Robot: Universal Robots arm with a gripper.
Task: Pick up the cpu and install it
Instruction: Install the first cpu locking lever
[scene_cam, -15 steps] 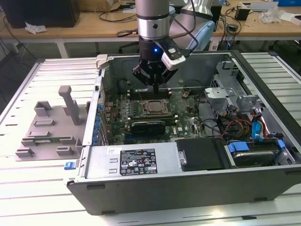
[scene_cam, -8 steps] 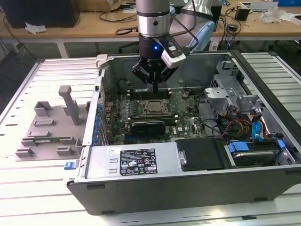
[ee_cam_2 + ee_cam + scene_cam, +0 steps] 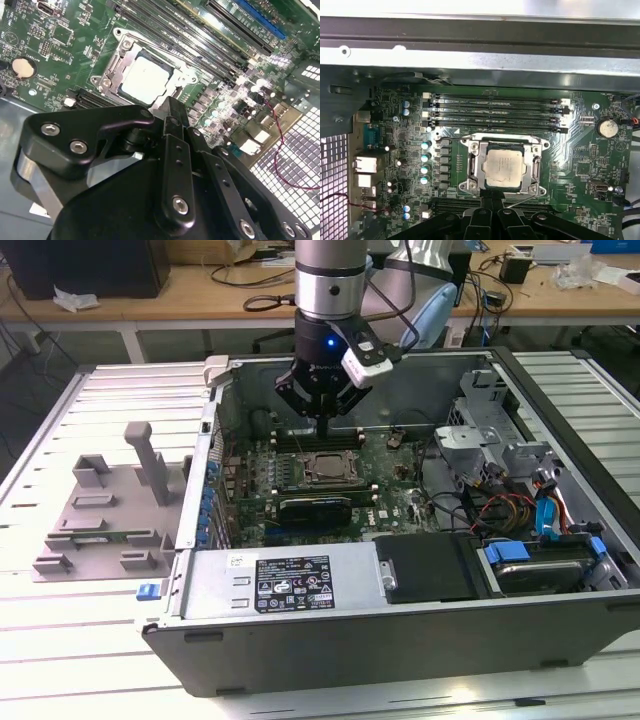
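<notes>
In the exterior view, the gripper (image 3: 322, 423) hangs inside the open computer case (image 3: 400, 640), which lies on the slatted tabletop (image 3: 60, 640). Its fingers are clenched into a single point with nothing between them, just above the motherboard (image 3: 395, 490). The cpu (image 3: 325, 469) lies flat in the socket (image 3: 300, 465), close under the fingertips but apart from them. A grey fixture (image 3: 105, 510) sits on the tabletop at the exterior view's left, beside the case.

In the second wrist view, the gripper (image 3: 170, 107) points at the socket's near edge. The cpu (image 3: 145, 80) shows its pale metal top inside the metal frame.

In the first wrist view, the cpu (image 3: 503, 167) sits square within the socket, with the memory slots (image 3: 495, 112) running alongside. The empty gripper (image 3: 492, 204) is near the socket's edge.
</notes>
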